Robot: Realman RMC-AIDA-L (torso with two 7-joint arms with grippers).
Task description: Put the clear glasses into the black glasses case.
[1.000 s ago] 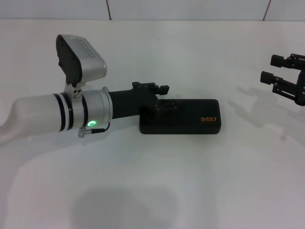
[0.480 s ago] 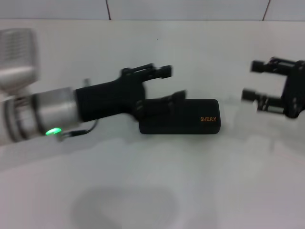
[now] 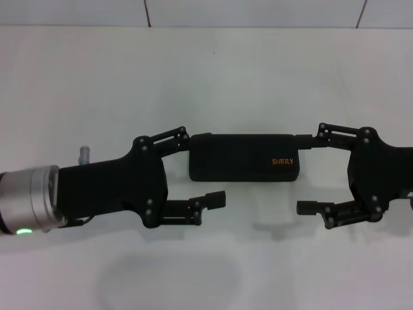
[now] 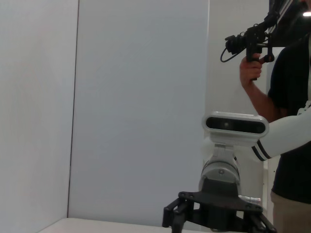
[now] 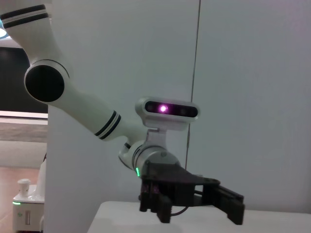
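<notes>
The black glasses case (image 3: 242, 158) lies shut on the white table, its orange "SHERY" lettering toward its right end. The clear glasses are out of view. My left gripper (image 3: 205, 166) stands open at the case's left end, one finger behind the case's corner and the other in front of it, apart from it. At the right end my right gripper (image 3: 299, 173) is open the same way, its far finger well above the case's back corner. The left wrist view shows the right gripper (image 4: 216, 218) facing it. The left gripper (image 5: 194, 199) shows in the right wrist view.
The white table (image 3: 213, 258) runs to a tiled wall (image 3: 258, 13) at the back. A person with a camera rig (image 4: 252, 68) stands beyond the right arm. Off the table's left side stands a small white device (image 5: 24, 204).
The left gripper has drawn back from on top of the case and turned, now open at its left end. The right gripper has come in from the far right to the case's right end.
</notes>
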